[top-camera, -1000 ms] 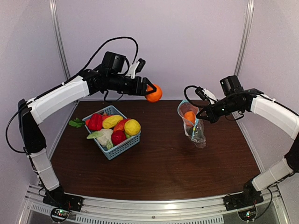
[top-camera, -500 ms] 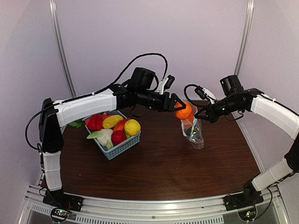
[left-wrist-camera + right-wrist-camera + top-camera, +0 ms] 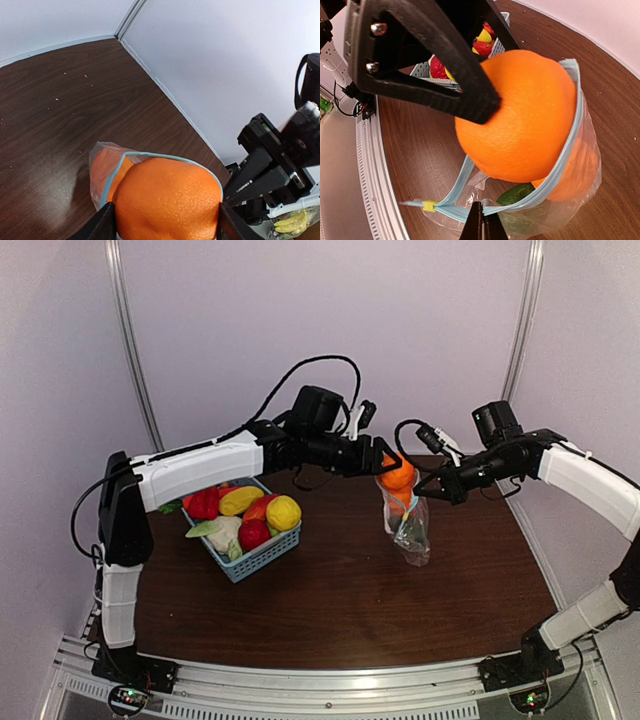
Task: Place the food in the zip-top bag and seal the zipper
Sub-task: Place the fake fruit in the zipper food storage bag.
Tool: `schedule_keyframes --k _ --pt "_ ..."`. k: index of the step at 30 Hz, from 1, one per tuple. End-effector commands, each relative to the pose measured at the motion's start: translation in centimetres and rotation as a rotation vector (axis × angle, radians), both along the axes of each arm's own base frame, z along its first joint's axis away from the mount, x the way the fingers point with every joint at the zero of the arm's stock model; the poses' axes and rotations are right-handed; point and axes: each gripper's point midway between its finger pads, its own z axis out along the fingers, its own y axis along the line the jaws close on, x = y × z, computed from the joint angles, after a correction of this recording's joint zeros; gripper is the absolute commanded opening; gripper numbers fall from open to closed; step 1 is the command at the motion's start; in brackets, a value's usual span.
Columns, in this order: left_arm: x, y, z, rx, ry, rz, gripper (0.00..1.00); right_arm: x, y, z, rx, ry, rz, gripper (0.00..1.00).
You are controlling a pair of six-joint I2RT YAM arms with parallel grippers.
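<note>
My left gripper (image 3: 393, 468) (image 3: 167, 224) is shut on a round orange (image 3: 398, 477) (image 3: 167, 200) (image 3: 525, 115), one piece of the food, and holds it in the open mouth of the zip-top bag (image 3: 411, 528) (image 3: 570, 210). The light-blue zipper (image 3: 114, 176) (image 3: 561, 169) loops around the orange. My right gripper (image 3: 441, 486) (image 3: 482, 224) is shut on the near strip of the zipper and holds the bag upright. Inside the bag lie another orange (image 3: 102, 167) (image 3: 581, 170) and a green piece (image 3: 517, 194). A yellow slider (image 3: 428, 205) sits at the zipper's end.
The light-blue lattice basket (image 3: 262, 554) stands left of centre with red, yellow, orange and leafy toy food (image 3: 245, 512) in it. A green leaf (image 3: 168, 506) shows behind the left arm. Side walls close in the brown table (image 3: 340, 600).
My left arm has swung right with the orange from above the table's back to the bag's mouth. The right gripper has kept its hold on the bag.
</note>
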Motion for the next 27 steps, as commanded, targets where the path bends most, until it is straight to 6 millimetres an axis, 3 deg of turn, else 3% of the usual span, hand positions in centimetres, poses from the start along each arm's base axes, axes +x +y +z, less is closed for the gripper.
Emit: schedule_keyframes --k 1,5,7,16,18,21,25,27 --pt "1.4 -0.5 -2.2 0.044 0.043 0.054 0.53 -1.1 0.5 2.4 0.055 -0.056 0.050 0.00" --pt "1.3 -0.9 -4.2 0.091 0.084 0.050 0.55 -0.9 0.5 2.3 0.049 -0.059 0.047 0.00" --pt "0.9 -1.1 -3.9 0.093 0.071 0.035 0.60 -0.7 0.4 2.2 0.041 -0.066 0.037 0.00" --pt "-3.9 -3.2 2.1 -0.052 0.027 -0.185 0.85 0.3 0.3 1.4 0.021 -0.056 0.021 0.00" --pt "-3.9 -2.6 2.5 -0.034 0.015 -0.173 0.97 0.3 0.3 1.5 0.020 -0.062 0.022 0.00" --pt "-3.2 -1.3 3.9 -0.016 -0.035 -0.125 0.98 0.2 0.2 1.3 0.014 -0.063 0.021 0.00" --pt "-2.7 1.5 9.0 -0.037 -0.200 -0.038 0.98 0.4 -0.1 0.5 -0.007 -0.066 0.002 0.00" --pt "-2.2 3.3 9.8 -0.026 -0.248 0.045 0.98 0.5 -0.3 0.3 -0.014 -0.075 -0.011 0.00"
